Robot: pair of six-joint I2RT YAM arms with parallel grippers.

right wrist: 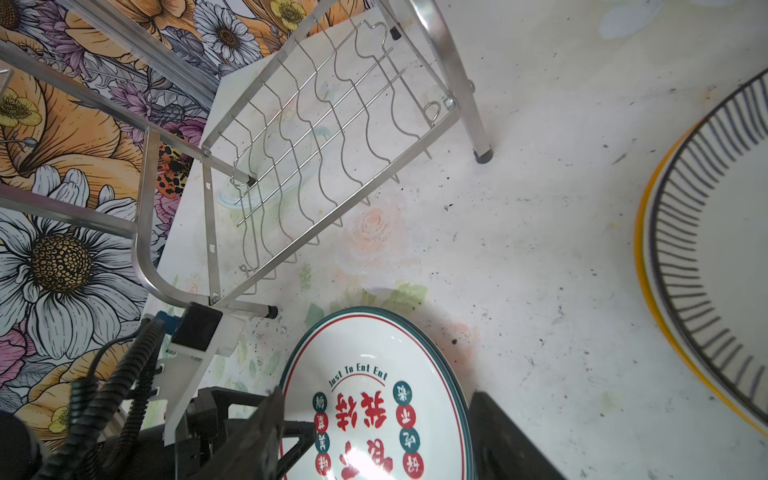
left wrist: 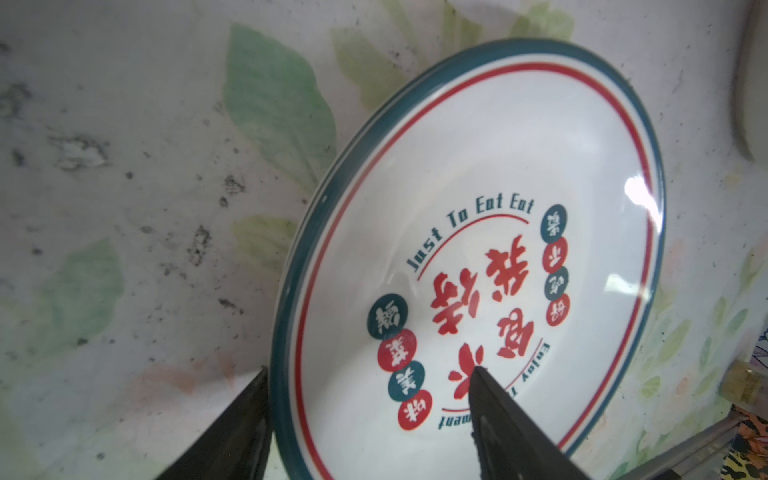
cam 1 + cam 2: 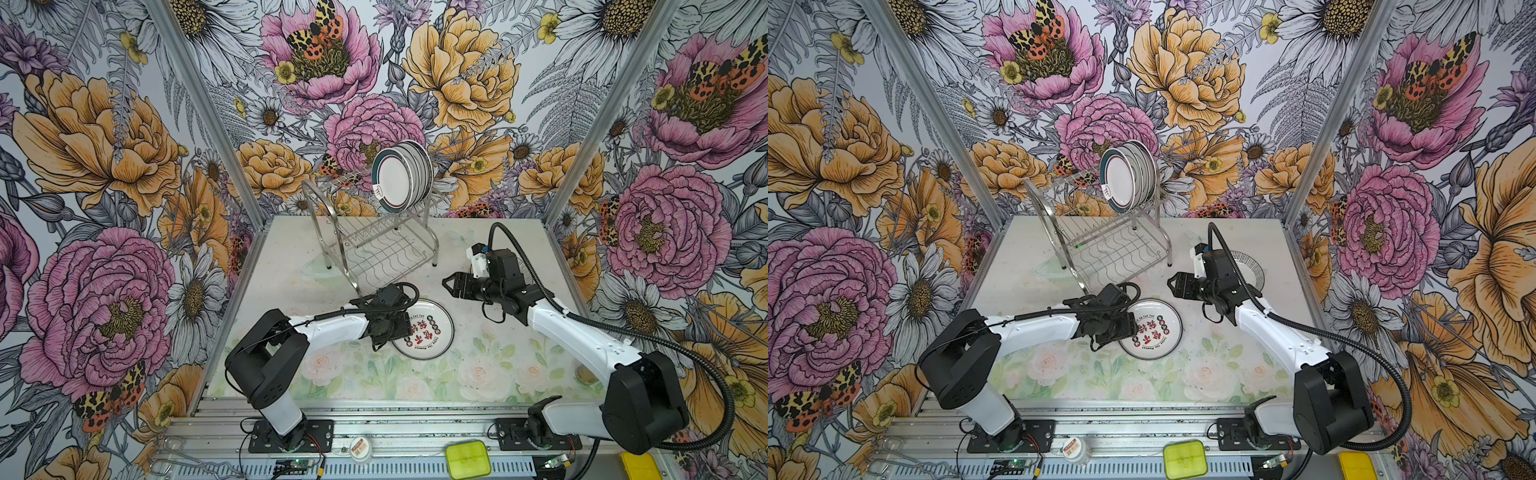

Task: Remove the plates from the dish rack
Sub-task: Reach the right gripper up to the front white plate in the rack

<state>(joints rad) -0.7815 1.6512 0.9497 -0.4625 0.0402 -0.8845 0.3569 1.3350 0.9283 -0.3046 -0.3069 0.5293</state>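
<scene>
Red-lettered plate point(image 3: 430, 332) flat on the table point(image 3: 490, 345), its rim between the widely parted jaws of the left gripper point(image 2: 370, 370), one finger point(image 2: 503, 419) over the plate's face, one outside, clamping nothing. Ahead of the jaws of the right gripper point(image 3: 448, 286), likewise open and empty, the dish rack point(image 3: 374, 245), with more plates point(image 3: 401, 176) upright in its upper tier.

Bold floral wallpaper point(image 3: 104, 166) on three walls, pale rose-printed tabletop point(image 3: 478, 374), aluminium corner posts point(image 3: 203, 104).
</scene>
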